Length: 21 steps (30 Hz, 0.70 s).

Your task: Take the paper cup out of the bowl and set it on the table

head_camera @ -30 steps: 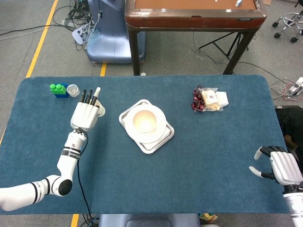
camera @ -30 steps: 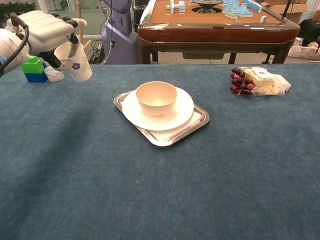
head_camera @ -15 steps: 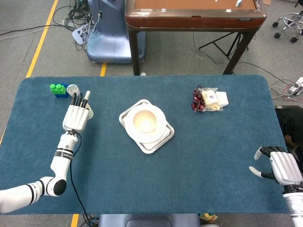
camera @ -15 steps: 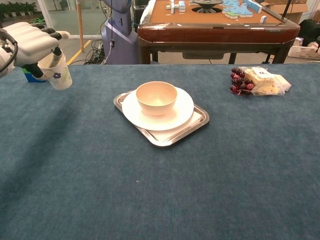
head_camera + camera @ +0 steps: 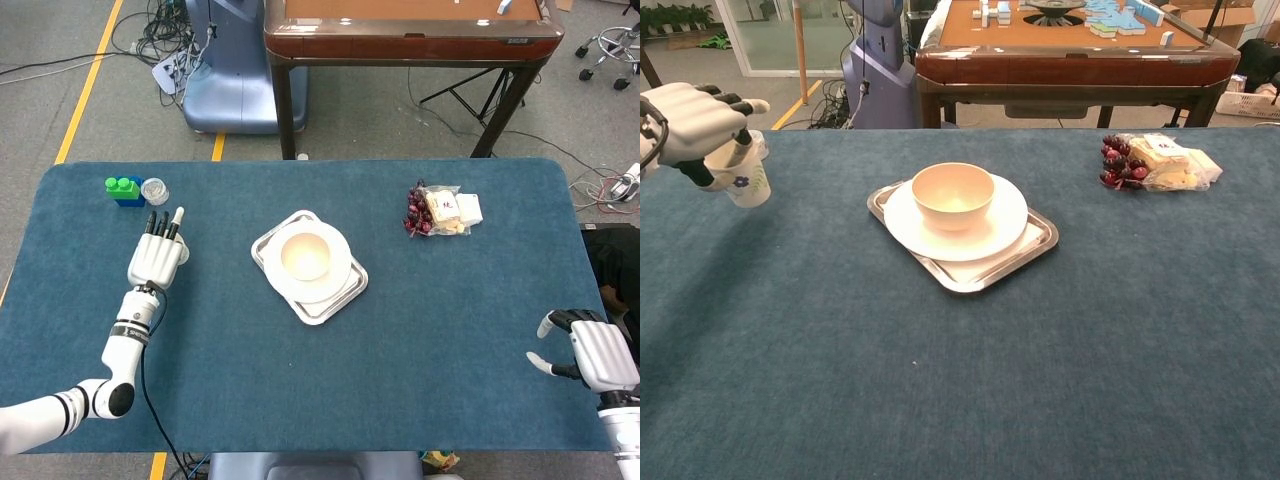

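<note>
My left hand (image 5: pixel 695 122) grips a white paper cup (image 5: pixel 743 178) with a small blue flower print, low over the table's left side. From the head view the left hand (image 5: pixel 157 256) covers the cup almost wholly. The cream bowl (image 5: pixel 306 255) stands empty on a white plate (image 5: pixel 1005 225) in a steel tray (image 5: pixel 1035 250) at the table's middle, well to the right of the cup. My right hand (image 5: pixel 588 345) rests at the near right edge with its fingers apart and nothing in it.
A green and blue block (image 5: pixel 125 188) and a small clear cup (image 5: pixel 154 188) lie at the far left, just behind my left hand. A bag of grapes and snacks (image 5: pixel 440 210) sits at the far right. A wooden table (image 5: pixel 1070 45) stands beyond.
My left hand has carried the cup further left and lower toward the table. The bowl, tray and right hand have not moved.
</note>
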Motion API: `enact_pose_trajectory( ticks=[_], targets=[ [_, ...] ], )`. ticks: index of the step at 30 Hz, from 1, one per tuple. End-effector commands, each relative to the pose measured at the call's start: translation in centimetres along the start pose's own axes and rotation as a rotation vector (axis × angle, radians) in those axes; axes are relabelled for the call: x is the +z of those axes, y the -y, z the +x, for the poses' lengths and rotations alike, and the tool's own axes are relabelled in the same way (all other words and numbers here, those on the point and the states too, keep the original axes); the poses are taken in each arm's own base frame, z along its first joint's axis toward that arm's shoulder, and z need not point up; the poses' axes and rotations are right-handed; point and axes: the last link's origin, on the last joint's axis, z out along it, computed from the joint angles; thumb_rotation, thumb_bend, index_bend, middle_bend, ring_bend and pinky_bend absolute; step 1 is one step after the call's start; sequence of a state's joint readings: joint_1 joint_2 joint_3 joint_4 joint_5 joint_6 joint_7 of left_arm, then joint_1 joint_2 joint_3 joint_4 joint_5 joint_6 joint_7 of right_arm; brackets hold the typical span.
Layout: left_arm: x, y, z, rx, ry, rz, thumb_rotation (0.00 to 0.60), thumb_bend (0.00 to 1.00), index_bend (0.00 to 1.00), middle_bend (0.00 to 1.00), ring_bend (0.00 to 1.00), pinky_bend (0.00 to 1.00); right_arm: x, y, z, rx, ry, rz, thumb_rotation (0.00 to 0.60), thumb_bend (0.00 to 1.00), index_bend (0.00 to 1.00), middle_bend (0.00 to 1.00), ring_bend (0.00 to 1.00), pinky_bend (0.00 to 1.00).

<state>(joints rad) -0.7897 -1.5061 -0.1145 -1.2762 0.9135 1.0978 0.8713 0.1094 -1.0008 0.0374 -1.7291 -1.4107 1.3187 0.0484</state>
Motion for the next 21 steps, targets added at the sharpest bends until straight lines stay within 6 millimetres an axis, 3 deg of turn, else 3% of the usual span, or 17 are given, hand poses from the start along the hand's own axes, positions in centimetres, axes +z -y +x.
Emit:
enact_pose_trajectory(
  ticks=[1, 13, 21],
  targets=[
    [-0.1, 0.0, -0.4, 0.0, 0.009, 0.0, 0.6, 0.38, 0.58, 0.0, 0.0, 0.05, 0.0, 0.0, 0.0, 0.0, 0.0, 0.0, 0.6, 0.23, 0.55, 0.47, 0.35, 0.27],
    [-0.2, -0.3, -1.7, 0.007, 0.069, -0.014, 0.6, 0.38, 0.57, 0.0, 0.0, 0.05, 0.0, 0.0, 0.0, 0.0, 0.001, -0.002, 0.6, 0.23, 0.55, 0.47, 0.35, 0.27],
    [-0.2, -0.3, -1.9, 0.016, 0.073, -0.02, 0.6, 0.37, 0.41, 0.0, 0.0, 0.05, 0.1, 0.0, -0.1, -0.001, 0.005, -0.001, 0.6, 0.23, 0.55, 0.47, 0.35, 0.27]
  ],
)
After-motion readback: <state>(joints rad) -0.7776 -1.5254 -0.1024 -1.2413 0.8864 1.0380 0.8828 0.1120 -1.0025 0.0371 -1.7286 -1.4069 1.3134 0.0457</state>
